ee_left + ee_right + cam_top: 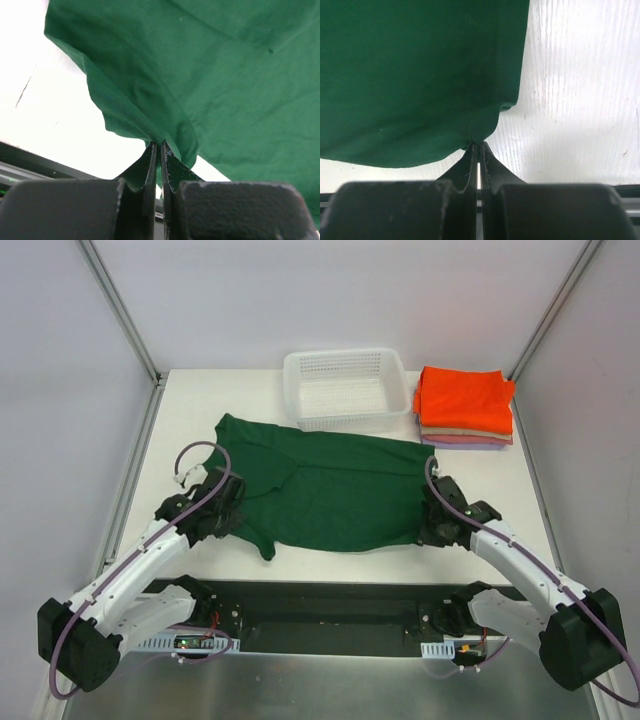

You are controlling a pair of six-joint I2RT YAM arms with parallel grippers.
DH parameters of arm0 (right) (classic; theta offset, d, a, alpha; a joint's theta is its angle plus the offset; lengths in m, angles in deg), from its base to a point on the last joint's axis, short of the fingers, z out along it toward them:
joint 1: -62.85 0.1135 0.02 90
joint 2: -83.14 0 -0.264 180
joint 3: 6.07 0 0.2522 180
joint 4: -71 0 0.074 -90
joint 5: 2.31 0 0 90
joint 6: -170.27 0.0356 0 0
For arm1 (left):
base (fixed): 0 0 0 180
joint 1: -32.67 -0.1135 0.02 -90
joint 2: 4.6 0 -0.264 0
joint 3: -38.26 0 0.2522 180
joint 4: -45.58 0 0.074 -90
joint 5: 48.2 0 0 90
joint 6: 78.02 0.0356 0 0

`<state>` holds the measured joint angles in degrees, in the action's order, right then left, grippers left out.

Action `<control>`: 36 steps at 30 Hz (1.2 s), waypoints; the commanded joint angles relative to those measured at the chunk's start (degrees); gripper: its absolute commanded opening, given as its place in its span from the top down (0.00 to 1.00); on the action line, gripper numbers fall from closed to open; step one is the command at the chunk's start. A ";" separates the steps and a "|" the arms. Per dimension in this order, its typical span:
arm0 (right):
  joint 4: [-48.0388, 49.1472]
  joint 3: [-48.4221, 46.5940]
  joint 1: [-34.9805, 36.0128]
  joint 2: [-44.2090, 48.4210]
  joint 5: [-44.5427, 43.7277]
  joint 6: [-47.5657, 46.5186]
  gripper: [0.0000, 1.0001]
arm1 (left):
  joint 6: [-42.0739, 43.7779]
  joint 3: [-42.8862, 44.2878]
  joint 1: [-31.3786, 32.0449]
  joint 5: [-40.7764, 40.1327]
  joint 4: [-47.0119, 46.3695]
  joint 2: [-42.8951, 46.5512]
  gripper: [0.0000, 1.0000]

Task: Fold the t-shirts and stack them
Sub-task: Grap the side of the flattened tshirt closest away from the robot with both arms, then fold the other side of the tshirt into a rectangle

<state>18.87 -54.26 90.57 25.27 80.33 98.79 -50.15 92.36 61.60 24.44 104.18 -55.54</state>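
Note:
A dark green t-shirt [330,490] lies spread across the middle of the white table. My left gripper [232,502] is shut on the shirt's left edge; in the left wrist view [160,145] the cloth [215,75] is pinched between the jaws and lifts off the table. My right gripper [428,518] is shut on the shirt's right near corner; in the right wrist view [479,144] the cloth [420,75] bunches at the fingertips. A folded stack sits at the back right: a bright orange t-shirt [463,397] on top, tan and lilac ones [465,439] under it.
A white plastic mesh basket [347,388] stands at the back centre, just behind the green shirt and left of the stack. A black strip [320,605] with the arm bases runs along the near edge. Metal frame posts rise at the back corners.

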 commanded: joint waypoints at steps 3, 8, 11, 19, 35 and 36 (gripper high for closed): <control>5.57 -4.94 -3.81 -0.66 0.40 -4.54 1.00 | 3.77 8.17 -0.62 -5.57 -3.44 -5.57 1.00; 9.45 -7.92 -6.63 -4.18 1.56 -5.86 1.00 | 7.36 12.56 -3.87 -7.16 -8.36 -10.31 1.00; 11.03 -9.86 -8.03 -6.64 1.90 -6.31 1.00 | 9.74 14.41 -5.98 -5.76 -12.13 -13.30 1.00; 13.85 -15.13 -11.64 -12.88 2.00 -8.33 1.00 | 15.71 19.16 -10.55 -5.05 -20.92 -20.42 1.00; 16.31 -21.55 -15.68 -25.27 2.35 -9.47 1.00 | 26.61 31.55 -15.57 -0.39 -27.79 -37.99 1.00; 17.01 -21.72 -15.68 -25.71 2.00 -9.65 1.00 | 27.06 32.69 -15.83 -0.21 -27.79 -39.40 1.00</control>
<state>33.45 -73.01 75.60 0.86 82.63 89.94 -27.13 120.12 46.98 23.85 78.14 -91.17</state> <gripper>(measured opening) 0.010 0.009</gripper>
